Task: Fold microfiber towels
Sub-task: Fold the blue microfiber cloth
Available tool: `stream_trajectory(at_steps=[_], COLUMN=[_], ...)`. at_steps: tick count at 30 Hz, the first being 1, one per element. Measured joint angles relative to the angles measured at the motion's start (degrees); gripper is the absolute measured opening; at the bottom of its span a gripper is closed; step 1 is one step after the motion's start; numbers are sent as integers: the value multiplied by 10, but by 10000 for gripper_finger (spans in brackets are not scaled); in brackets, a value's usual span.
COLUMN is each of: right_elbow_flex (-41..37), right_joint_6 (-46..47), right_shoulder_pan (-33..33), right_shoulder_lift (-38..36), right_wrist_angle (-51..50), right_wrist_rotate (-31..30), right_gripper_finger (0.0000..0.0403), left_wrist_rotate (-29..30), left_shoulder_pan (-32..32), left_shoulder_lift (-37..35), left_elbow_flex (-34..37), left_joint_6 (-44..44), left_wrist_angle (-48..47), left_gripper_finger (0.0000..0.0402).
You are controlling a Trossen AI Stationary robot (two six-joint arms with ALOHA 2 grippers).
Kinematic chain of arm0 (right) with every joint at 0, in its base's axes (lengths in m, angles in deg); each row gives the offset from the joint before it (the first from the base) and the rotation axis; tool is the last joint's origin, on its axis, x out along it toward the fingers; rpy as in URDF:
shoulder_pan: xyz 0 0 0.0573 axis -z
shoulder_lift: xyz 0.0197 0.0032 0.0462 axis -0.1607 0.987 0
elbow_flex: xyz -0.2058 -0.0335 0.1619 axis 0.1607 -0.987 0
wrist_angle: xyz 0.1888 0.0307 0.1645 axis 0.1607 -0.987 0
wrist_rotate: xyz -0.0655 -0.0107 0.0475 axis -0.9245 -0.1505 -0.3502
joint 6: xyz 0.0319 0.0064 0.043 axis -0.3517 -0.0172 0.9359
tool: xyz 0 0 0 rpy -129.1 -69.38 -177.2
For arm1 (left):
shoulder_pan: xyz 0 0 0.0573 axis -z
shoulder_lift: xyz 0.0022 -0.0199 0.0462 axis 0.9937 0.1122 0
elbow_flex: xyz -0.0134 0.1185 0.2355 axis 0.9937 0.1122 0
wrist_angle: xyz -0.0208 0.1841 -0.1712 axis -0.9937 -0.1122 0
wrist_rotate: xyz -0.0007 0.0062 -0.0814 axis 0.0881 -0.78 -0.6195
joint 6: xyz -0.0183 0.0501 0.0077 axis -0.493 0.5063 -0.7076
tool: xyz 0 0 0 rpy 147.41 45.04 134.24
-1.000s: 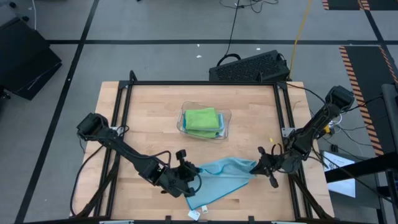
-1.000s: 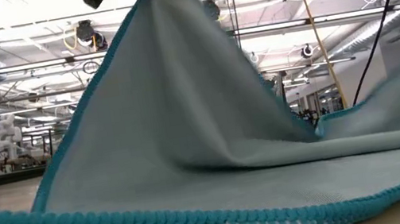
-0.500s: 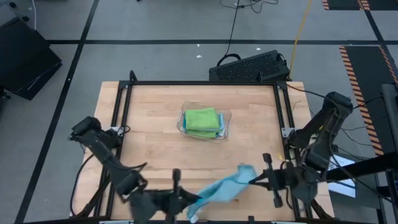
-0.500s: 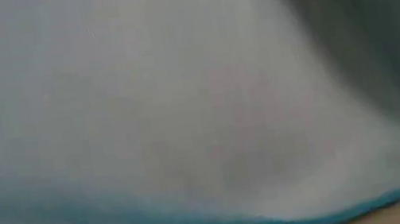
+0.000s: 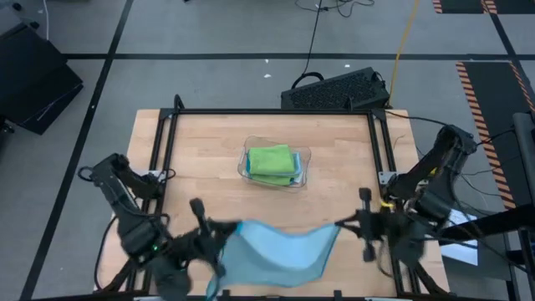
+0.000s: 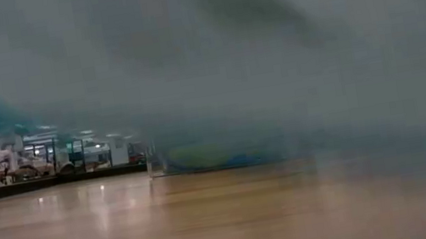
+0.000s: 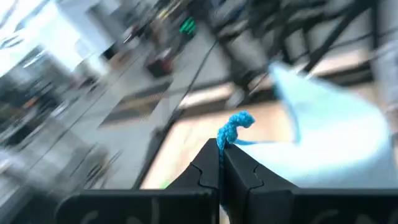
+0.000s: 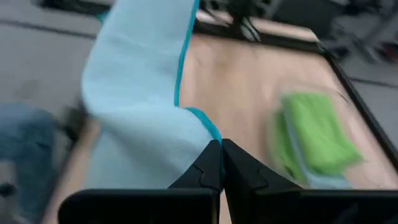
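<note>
A light blue microfiber towel [image 5: 280, 251] hangs spread between my two grippers above the table's near edge. My left gripper [image 5: 226, 232] is shut on its left upper corner and my right gripper [image 5: 339, 226] on its right upper corner. In the low view the towel [image 6: 286, 39] is a blur across the upper picture, clear of the wood. A clear plastic tray [image 5: 304, 159] at mid-table holds a folded lime green towel [image 5: 272, 160] lying on a blue one. My left gripper pinches the towel's corner [image 7: 235, 126] between its two shut fingers; the teal edging is bunched just past the fingertips [image 7: 211, 163]. The towel hangs away from it, lifted clear of the table. My right gripper pinches the other upper corner at its teal-edged hem [image 8: 205, 124] between its shut fingers [image 8: 239, 167]. The cloth hangs in a slack curve toward the left gripper, clear of the table.
A black metal frame [image 5: 267, 111] borders the wooden table [image 5: 201, 159]. A black case [image 5: 334, 90] lies beyond the far edge. Bare wood lies between the tray and the hanging towel.
Both grippers have risen, staying shut on the towel, and the left one has drawn toward the table's left edge. The blue towel, which lay partly on the table near the front edge, is now lifted clear and spread out between them.
</note>
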State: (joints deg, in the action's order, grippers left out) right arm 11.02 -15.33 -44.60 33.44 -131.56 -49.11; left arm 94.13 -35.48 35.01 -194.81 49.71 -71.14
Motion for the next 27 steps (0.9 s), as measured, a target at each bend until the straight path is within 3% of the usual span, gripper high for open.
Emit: stream_trajectory(at_steps=[4,6,12,14,18,22,27], right_elbow_flex=[-84,-130,-234,-267,-336,-384,-378], right_joint_6=[2,-23,-166,-211,-250,-237,-148], right_shoulder_pan=[65,103,259,301,347,354,305], right_shoulder_lift=[-34,-53,-125,-148,-186,-208,-220], right_wrist_angle=[-4,4,97,156,259,297,315], right_wrist_rotate=[3,3,7,41,144,199,306], right_gripper_finger=[0,0,0,0,0,0,0], left_wrist_rotate=[-2,-16,-28,-49,-93,-124,-147], left_shoulder_pan=[-34,-53,-101,-116,-125,-117,-85], left_shoulder_lift=[-2,-2,-1,-1,-1,-1,-1], left_elbow_flex=[32,61,129,147,181,201,185], left_joint_6=[-226,-313,-441,-479,-498,-495,-328], left_wrist_angle=[-202,-257,-373,-378,-351,-295,-115], left_gripper_finger=[3,4,3,6,4,6,4])
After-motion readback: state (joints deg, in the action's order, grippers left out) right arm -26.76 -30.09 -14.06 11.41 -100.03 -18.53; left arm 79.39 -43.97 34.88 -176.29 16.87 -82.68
